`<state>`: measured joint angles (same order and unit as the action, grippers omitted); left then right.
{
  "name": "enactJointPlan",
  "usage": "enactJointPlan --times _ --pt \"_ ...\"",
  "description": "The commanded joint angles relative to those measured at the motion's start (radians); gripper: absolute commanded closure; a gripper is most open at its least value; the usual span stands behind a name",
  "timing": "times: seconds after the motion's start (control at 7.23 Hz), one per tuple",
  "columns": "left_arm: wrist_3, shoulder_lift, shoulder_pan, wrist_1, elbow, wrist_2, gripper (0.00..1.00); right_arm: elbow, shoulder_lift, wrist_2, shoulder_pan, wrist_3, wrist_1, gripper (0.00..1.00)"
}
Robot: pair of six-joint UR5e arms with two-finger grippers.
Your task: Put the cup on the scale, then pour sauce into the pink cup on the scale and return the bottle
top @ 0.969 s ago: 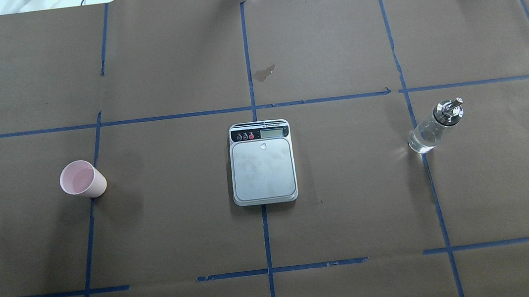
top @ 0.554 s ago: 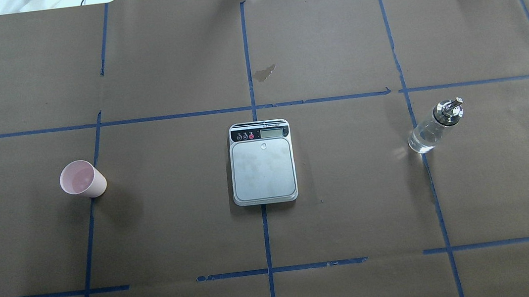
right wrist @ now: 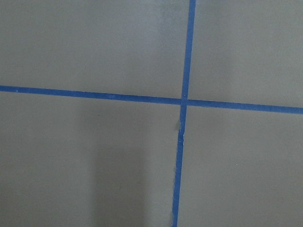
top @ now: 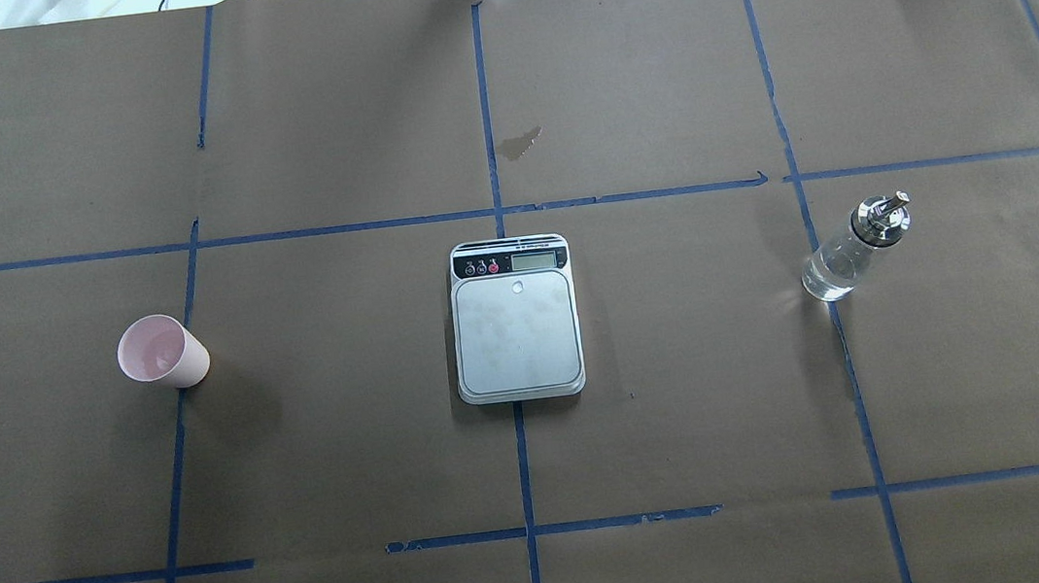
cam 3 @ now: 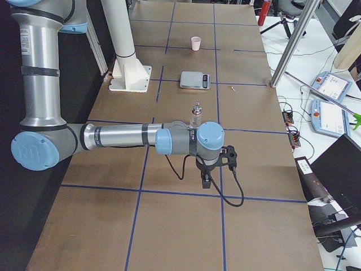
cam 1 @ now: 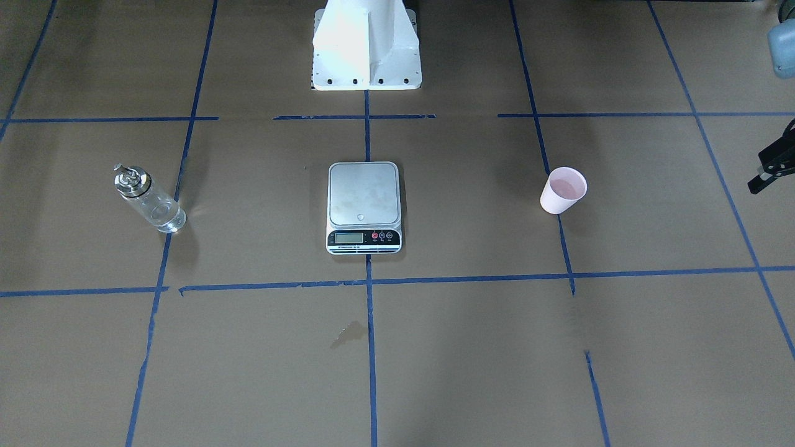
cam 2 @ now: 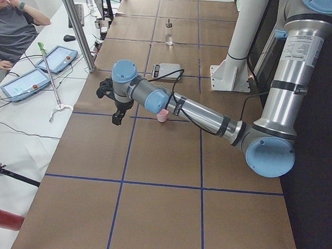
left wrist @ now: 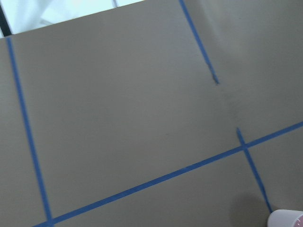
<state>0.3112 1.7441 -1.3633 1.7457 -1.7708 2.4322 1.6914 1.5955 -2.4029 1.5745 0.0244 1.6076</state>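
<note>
The pale pink cup [top: 160, 352] stands upright on the brown paper on my left side; it also shows in the front view [cam 1: 563, 190]. The scale [top: 516, 331] sits at the table's middle with a bare platform. The clear glass bottle [top: 852, 249] with its silver spout cap stands upright on my right side, clear sauce inside. My left gripper [cam 2: 116, 115] hovers beyond the cup, toward the table's left end; only its edge shows in the front view [cam 1: 770, 167], and I cannot tell its state. My right gripper [cam 3: 206, 182] hovers beyond the bottle near the right end; I cannot tell its state.
The white robot base [cam 1: 365, 56] stands at the near edge behind the scale. A small wet stain [top: 519, 143] lies beyond the scale. A metal post [cam 2: 76, 27], tablets [cam 2: 47, 58] and an operator [cam 2: 10, 29] are along the table's far side.
</note>
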Motion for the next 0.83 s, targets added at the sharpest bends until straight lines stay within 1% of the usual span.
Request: enactJointPlan --times 0.0,0.14,0.28,0.42,0.55,0.69 --pt "0.337 -0.015 0.163 0.021 -0.074 -0.046 0.0 0.002 -0.012 0.002 -0.002 -0.075 -0.002 0.0" --pt "0.503 -0.061 0.194 0.131 -0.085 -0.048 0.0 0.005 -0.02 0.001 -0.002 -0.081 0.0 0.0" --pt "0.707 -0.151 0.269 0.366 -0.076 -0.105 0.0 0.001 -0.022 -0.001 -0.002 -0.078 0.0 0.0" --pt "0.94 -0.188 0.408 0.479 -0.075 -0.266 0.0 0.005 -0.017 0.002 -0.002 -0.08 -0.039 0.0" --pt "1.024 -0.19 0.529 0.48 -0.07 -0.382 0.0 -0.004 -0.006 0.005 -0.002 -0.078 -0.084 0.0" --pt "1.04 -0.19 0.564 0.476 -0.067 -0.401 0.0 -0.004 -0.014 0.007 -0.002 -0.078 -0.086 0.0"
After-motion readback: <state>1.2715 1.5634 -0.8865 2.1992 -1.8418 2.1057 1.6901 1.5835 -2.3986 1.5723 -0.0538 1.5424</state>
